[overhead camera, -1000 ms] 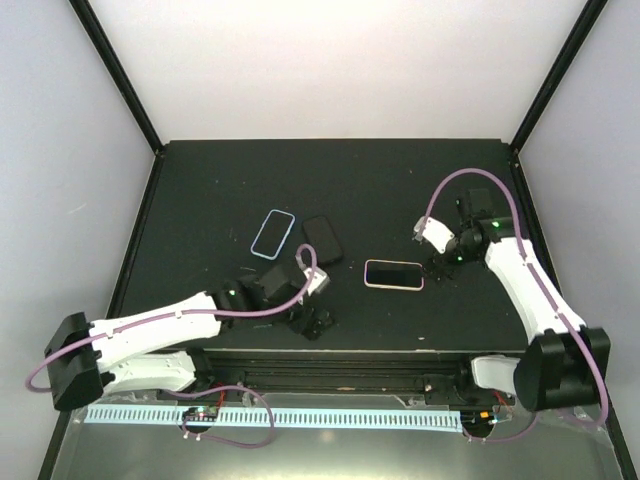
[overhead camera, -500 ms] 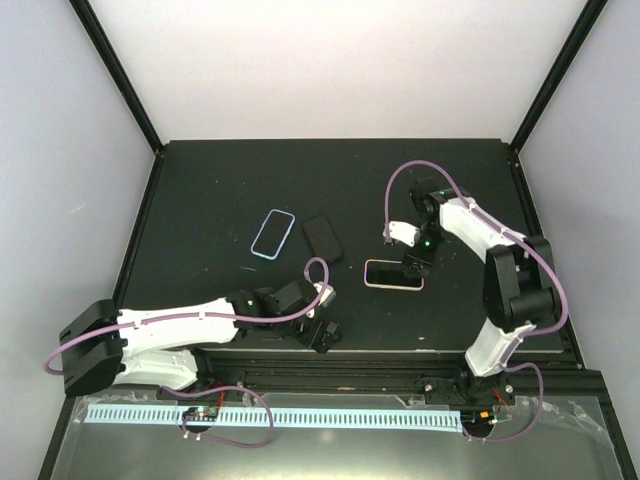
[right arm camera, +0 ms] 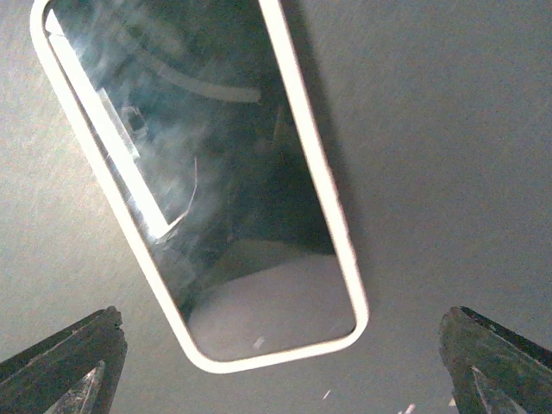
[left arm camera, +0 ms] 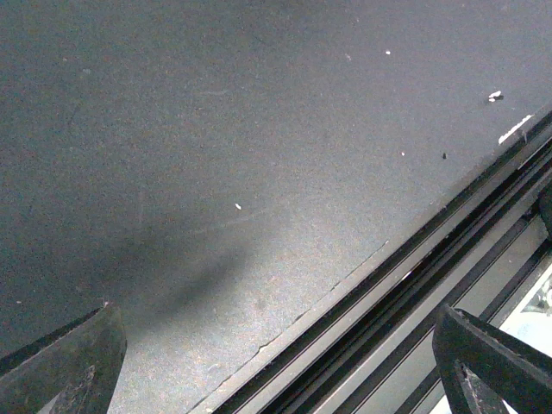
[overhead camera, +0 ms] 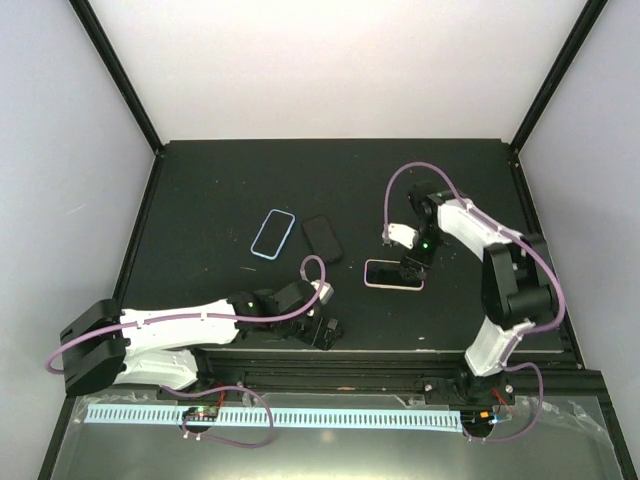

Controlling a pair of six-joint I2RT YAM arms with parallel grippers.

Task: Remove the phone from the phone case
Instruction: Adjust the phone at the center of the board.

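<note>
The phone lies flat and screen up on the dark tabletop, right of centre, with its long side running across the top view. A thin pale, pinkish rim edges its black screen. In the right wrist view the glass mirrors bright streaks and a pale patch at its near end. It lies slanted in that view, far end to the upper left and near end to the lower right.

The right claw hangs directly over the right end of the phone. Its jaws are spread wide. The two dark fingers sit at the bottom corners of the wrist view, and the phone's near rounded end falls in the gap between them, nearer the left finger. Neither finger touches the phone. The claw is close above the glass.

The phone case lies to the left, well apart from the phone. It is a pale blue outline with rounded corners, tilted a little on the tabletop. Its inside looks dark, and what fills it cannot be made out. Just beside the case, between it and the phone, lies an all-black phone.

The left claw is low at the near edge of the tabletop, well apart from all three. Its jaws also stand wide, holding nothing, and its fingers frame the tabletop's edge and the black rail beside it.
</note>
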